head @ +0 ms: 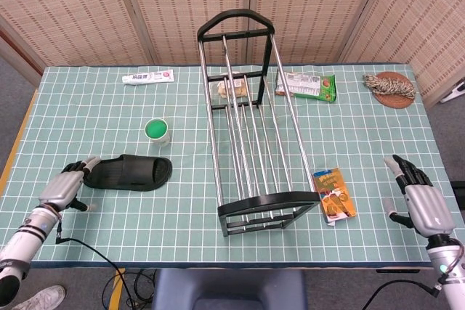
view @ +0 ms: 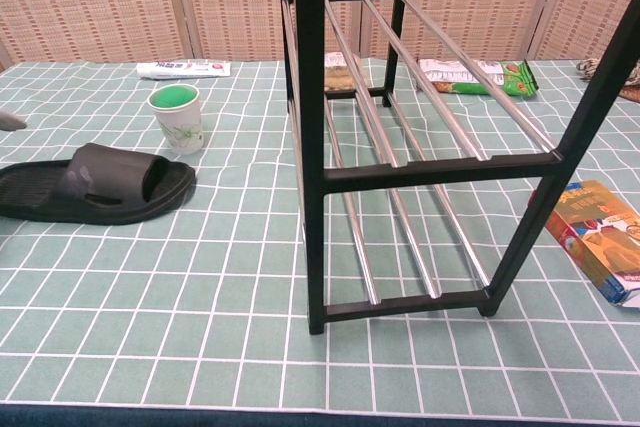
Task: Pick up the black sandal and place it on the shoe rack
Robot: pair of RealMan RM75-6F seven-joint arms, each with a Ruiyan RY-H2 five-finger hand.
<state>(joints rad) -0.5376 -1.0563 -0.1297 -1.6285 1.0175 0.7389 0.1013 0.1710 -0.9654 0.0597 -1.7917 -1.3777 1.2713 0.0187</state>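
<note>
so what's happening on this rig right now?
The left hand is at the heel end of the black sandal, fingers apart, not gripping it. The sandal lies flat on the table, left of the shoe rack, which holds nothing. The right hand hangs open near the table's right edge.

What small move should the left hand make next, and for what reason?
Probably the left hand should reach a little further right and close on the heel end of the black sandal. It sits just beside that end with nothing in it, and the sandal lies flat on the table, not yet on the shoe rack.
</note>
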